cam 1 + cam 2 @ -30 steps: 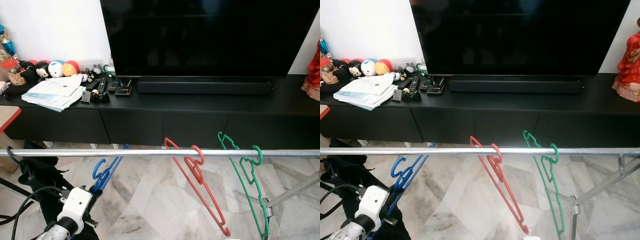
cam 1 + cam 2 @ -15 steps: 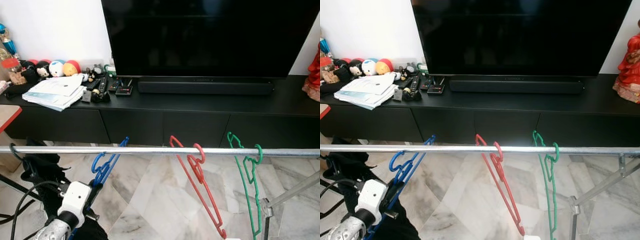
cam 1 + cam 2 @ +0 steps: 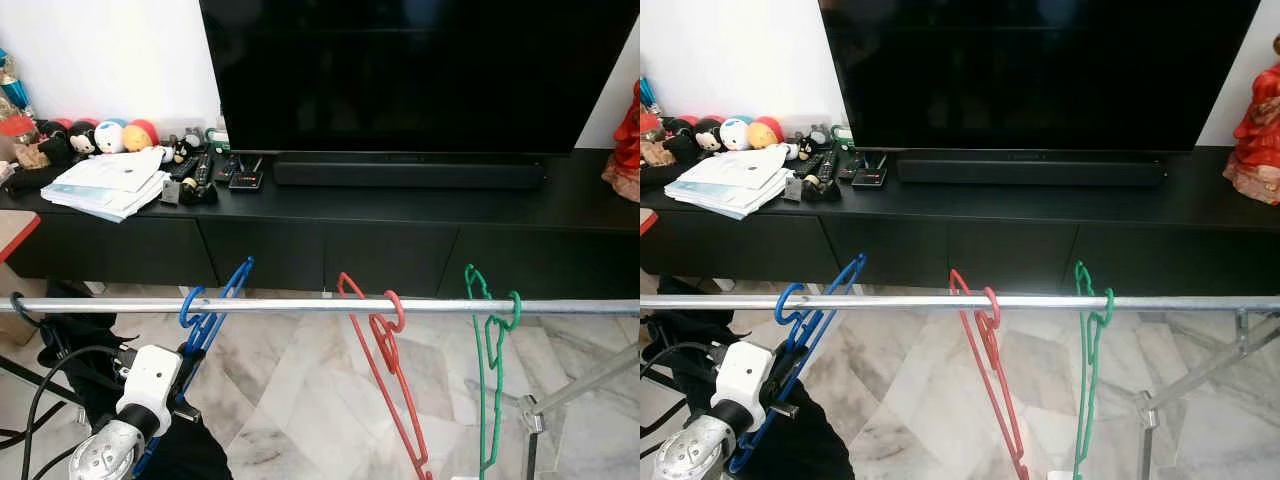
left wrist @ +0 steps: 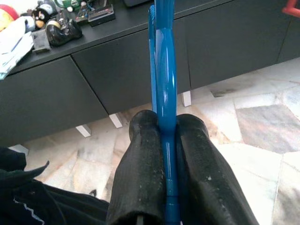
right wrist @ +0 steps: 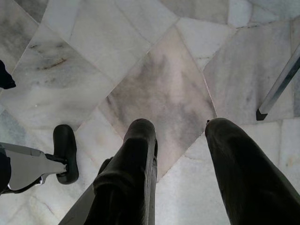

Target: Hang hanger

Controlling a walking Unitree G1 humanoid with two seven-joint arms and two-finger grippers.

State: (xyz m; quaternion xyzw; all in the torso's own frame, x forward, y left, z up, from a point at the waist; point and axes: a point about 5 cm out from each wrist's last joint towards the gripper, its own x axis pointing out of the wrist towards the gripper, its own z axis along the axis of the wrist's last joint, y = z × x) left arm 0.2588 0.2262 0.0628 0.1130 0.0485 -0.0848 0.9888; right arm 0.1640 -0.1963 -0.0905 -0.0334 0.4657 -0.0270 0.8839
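Observation:
A blue hanger (image 3: 212, 312) is held up at the silver rail (image 3: 300, 305), its hook level with the rail left of centre. My left gripper (image 4: 165, 140) is shut on the hanger's blue bar (image 4: 164, 84), low at the left under the rail. A red hanger (image 3: 385, 375) and a green hanger (image 3: 490, 370) hang on the rail further right. My right gripper (image 5: 180, 133) points down at the marble floor (image 5: 154, 89), open with nothing between its fingers.
Behind the rail stands a black TV cabinet (image 3: 330, 225) with a large TV (image 3: 420, 70), a soundbar, papers (image 3: 105, 185) and small toys. Dark clothing (image 3: 75, 345) hangs at the rail's left end. The rack's leg (image 3: 575, 385) slants down at the right.
My left gripper has raised the blue hanger, so its hook now reaches the rail. The red and green hangers have swung to hang more edge-on.

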